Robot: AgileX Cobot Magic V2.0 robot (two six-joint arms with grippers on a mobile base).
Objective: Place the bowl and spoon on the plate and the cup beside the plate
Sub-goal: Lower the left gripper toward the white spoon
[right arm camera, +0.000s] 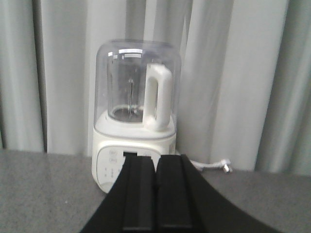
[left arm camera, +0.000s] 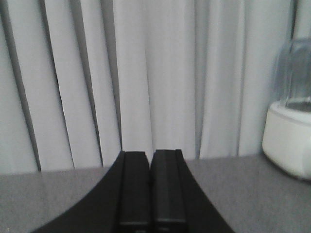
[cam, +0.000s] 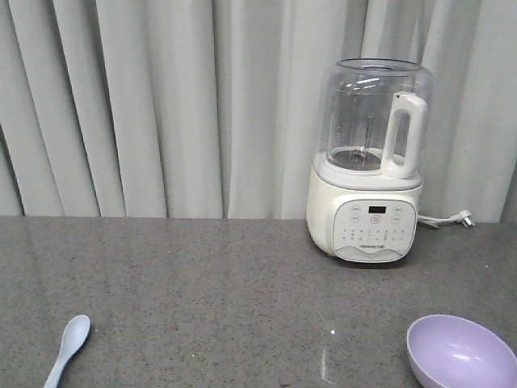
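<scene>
Grey countertop point(cam: 242, 283) — spoon point(cam: 68, 349), bowl point(cam: 460, 353) apart from closed left gripper point(left arm camera: 150, 156), right gripper point(right arm camera: 156, 161)

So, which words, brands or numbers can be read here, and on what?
Nothing reads clearly.
Brand line low on the control panel of the white blender with clear plastic jug: too small to read.
Button labels around its dark display: blurred.
Pale blue plastic spoon, lavender plastic bowl: no text.

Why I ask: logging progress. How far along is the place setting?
Done: nothing; the spoon and the bowl lie apart on the counter, with no plate or cup in view. In hand: nothing; left gripper and right gripper are shut, empty. Left: every placement.
</scene>
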